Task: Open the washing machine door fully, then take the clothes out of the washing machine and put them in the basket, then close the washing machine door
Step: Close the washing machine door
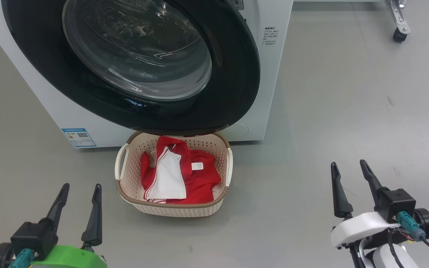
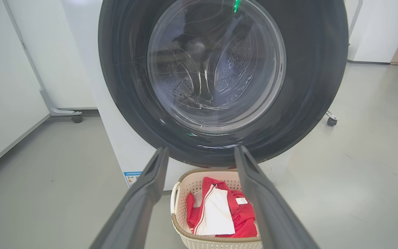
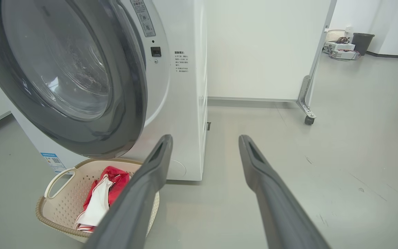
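Observation:
The washing machine door (image 1: pixel 136 48) stands partly open at the front of the white washing machine (image 1: pixel 270 74), and the steel drum shows through its glass (image 2: pixel 216 65). It is not latched. In front of it on the floor stands the cream basket (image 1: pixel 173 210), with the red and white clothes (image 1: pixel 196 178) lying inside it. My left gripper (image 1: pixel 81 186) hangs open and empty to the basket's left and nearer me. Well to the basket's right, my right gripper (image 1: pixel 348 163) is open and empty too. The left wrist view looks between its fingers (image 2: pixel 150 186) at the door and the basket (image 2: pixel 192 183).
A blue sticker (image 1: pixel 78 137) sits low on the machine's front. White partition panels on castered feet (image 2: pixel 76 118) (image 3: pixel 309 120) stand on either side behind the machine. A dark bin (image 3: pixel 362 43) and small boxes sit far off on the grey floor.

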{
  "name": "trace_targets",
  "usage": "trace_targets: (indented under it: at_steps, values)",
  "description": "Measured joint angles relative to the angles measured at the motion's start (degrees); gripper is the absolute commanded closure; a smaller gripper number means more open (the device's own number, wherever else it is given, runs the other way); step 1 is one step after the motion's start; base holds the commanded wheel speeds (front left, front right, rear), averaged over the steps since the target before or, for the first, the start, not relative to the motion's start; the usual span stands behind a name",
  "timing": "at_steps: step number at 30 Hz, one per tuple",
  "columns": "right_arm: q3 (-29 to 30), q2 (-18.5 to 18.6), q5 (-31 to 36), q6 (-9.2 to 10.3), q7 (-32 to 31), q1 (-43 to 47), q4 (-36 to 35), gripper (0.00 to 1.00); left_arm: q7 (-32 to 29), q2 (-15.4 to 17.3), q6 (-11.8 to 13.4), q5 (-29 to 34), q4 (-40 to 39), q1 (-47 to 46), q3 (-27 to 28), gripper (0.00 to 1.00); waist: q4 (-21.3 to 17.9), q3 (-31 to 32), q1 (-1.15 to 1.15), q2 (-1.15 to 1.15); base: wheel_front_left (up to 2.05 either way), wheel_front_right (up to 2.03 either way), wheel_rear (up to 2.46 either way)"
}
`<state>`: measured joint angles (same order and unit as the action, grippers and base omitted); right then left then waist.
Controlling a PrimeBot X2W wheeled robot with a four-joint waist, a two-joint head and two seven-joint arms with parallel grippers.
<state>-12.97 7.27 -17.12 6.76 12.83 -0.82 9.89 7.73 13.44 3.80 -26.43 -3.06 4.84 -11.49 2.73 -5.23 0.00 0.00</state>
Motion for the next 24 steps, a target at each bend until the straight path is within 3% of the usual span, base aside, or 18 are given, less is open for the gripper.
trace_targets:
  at_steps: [13,14,15,24]
  values:
    - [0.44,-0.10,0.23,0.02,-0.51,0.14,-1.20,0.00,0.18,-0.54,0.54,0.41,0.16,0.01,-0.12,0.00,0.22,-0.24,0.00,0.00,0.00,0.00,0.00]
    - [0.49,-0.11,0.34,0.03,-0.51,0.15,-1.26,0.18,0.18,-0.56,0.54,0.42,0.18,0.01,-0.12,0.00,0.25,-0.27,0.00,0.00,0.00,0.00,0.00]
    - [0.52,-0.16,0.35,0.03,-0.68,0.15,-1.27,1.00,0.18,-0.56,0.54,0.47,0.19,0.01,-0.12,0.00,0.28,-0.29,0.00,0.00,0.00,0.00,0.00]
    - [1.08,-0.21,0.34,0.03,-1.27,0.45,-2.14,1.00,0.18,-0.59,0.71,1.24,0.07,-0.10,-0.73,0.00,1.25,-0.90,0.00,0.00,0.00,0.00,0.00]
